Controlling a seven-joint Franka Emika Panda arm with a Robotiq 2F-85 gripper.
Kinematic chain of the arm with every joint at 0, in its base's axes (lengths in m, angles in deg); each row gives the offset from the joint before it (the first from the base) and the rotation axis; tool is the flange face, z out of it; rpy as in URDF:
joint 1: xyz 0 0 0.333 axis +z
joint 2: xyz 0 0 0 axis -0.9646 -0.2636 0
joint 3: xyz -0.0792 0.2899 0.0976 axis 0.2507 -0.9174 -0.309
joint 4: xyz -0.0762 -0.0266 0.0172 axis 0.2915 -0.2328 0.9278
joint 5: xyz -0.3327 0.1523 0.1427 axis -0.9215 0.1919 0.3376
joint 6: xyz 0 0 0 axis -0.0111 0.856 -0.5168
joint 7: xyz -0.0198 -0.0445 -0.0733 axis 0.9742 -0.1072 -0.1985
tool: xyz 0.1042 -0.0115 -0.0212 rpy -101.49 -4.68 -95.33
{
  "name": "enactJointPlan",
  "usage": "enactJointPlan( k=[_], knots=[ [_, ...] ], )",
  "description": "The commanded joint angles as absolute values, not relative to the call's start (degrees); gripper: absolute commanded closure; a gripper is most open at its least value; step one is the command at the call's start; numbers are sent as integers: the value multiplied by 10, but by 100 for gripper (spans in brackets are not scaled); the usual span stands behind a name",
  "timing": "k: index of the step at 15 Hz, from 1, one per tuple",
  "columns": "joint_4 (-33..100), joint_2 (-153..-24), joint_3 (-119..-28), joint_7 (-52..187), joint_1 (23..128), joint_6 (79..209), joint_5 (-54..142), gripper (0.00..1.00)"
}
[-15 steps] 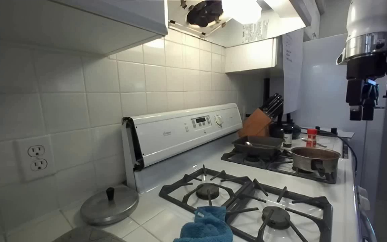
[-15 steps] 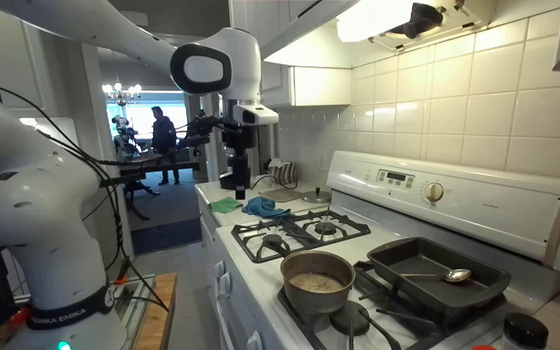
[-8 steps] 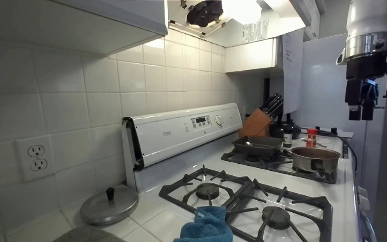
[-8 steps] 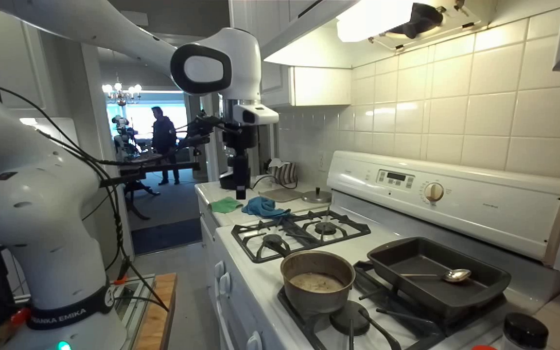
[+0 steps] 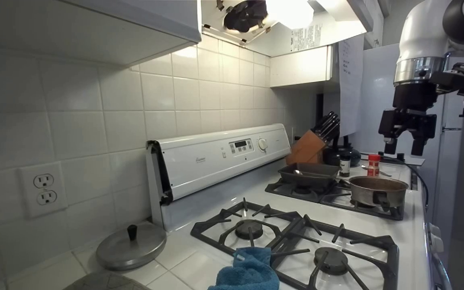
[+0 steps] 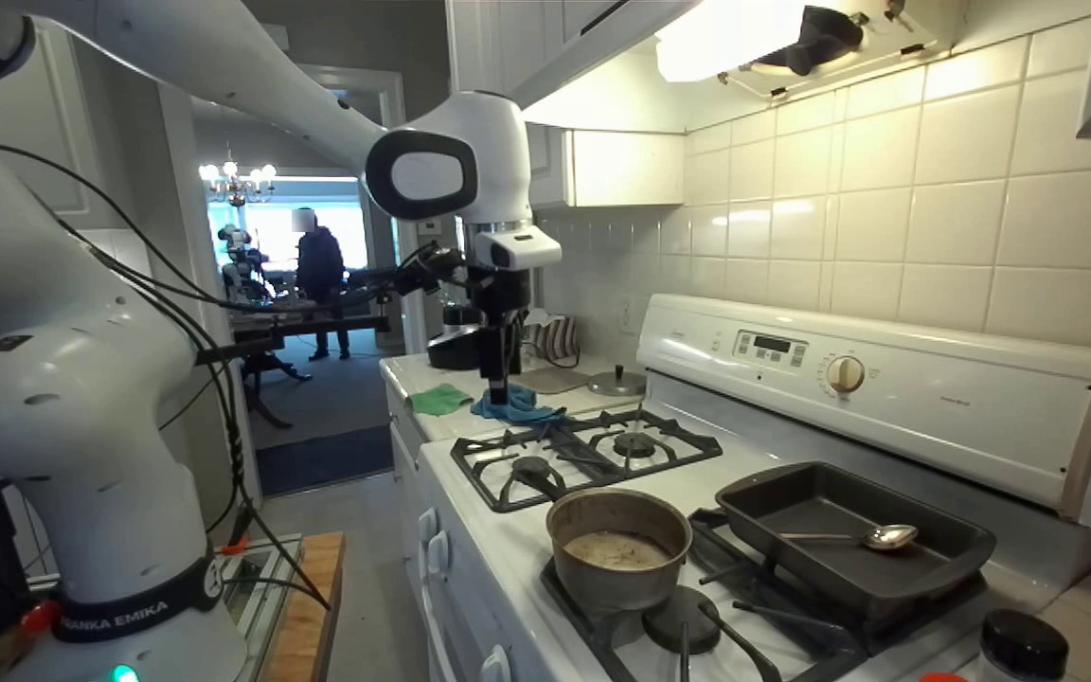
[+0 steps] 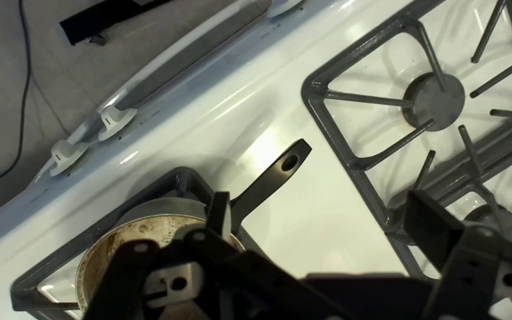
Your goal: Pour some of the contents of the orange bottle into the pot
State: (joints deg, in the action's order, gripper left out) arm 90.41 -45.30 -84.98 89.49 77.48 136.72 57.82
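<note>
The robot arm [image 6: 223, 57] enters an exterior view at left, arches across the upper left and drops a vertical wrist near the centre. At the right of an exterior view the gripper [image 5: 404, 147] points downward, fingers [image 5: 418, 147] spread apart. The orange bottle [image 5: 373, 165] stands upright, right of centre, just beyond the rim of the pot [image 5: 363, 197]. In the wrist view, the pot's handle [image 7: 267, 184] reaches up and right over a strip of white cooktop [image 7: 327, 222] bordering the neighbouring grate [image 7: 334, 133]. The stove's front edge [image 7: 171, 103] runs diagonally from lower left to top, floor [image 7: 78, 71] beyond.
</note>
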Motion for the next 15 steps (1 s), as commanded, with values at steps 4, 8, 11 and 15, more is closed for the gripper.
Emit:
enactJointPlan(
  k=[4,8,11,15],
  knots=[
    [903,-469,-850,895,767,1391,581,0],
    [905,-469,-858,901,770,1392,577,0],
    [907,-463,-862,900,762,1384,559,0],
    [920,-443,-836,852,750,1376,540,0]
  ],
)
